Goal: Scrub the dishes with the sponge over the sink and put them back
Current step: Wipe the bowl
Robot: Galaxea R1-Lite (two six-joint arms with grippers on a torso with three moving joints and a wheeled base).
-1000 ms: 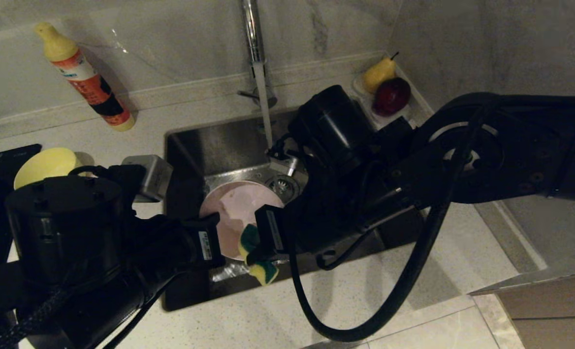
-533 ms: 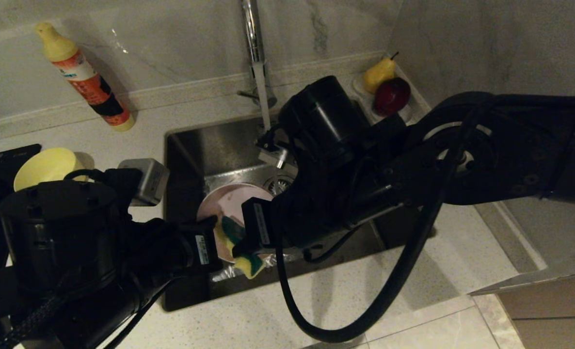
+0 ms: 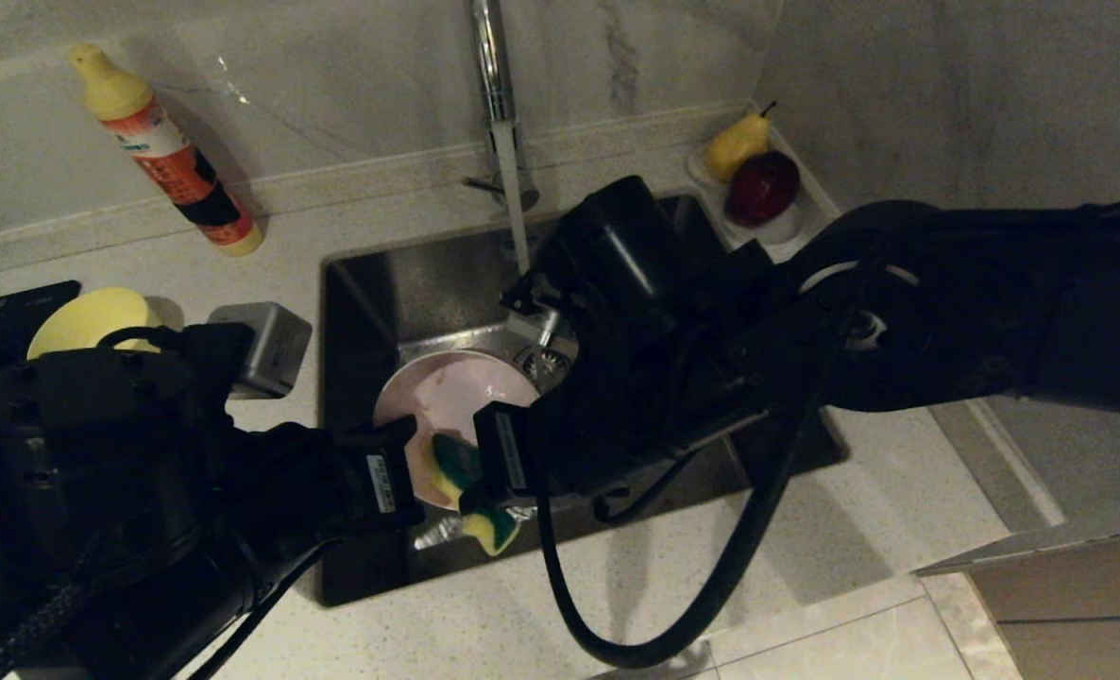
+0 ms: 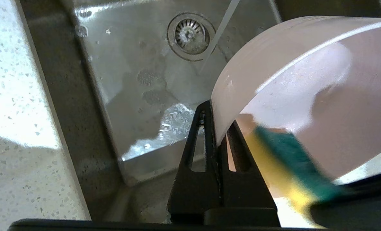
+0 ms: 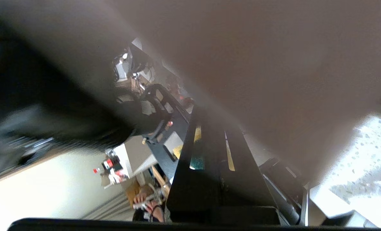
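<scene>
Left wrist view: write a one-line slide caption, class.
Left gripper clamps the pink bowl's rim over the wet steel sink while the green-and-yellow sponge scrubs inside it.

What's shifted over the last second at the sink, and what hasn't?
The right tool swept the sponge leftward across the pink bowl, then a little back. The left tool drifted the bowl slightly left. Both tools stayed shut, left on the bowl's rim, right on the sponge. Water still runs from the tap; yellow bowl and bottle unmoved.
</scene>
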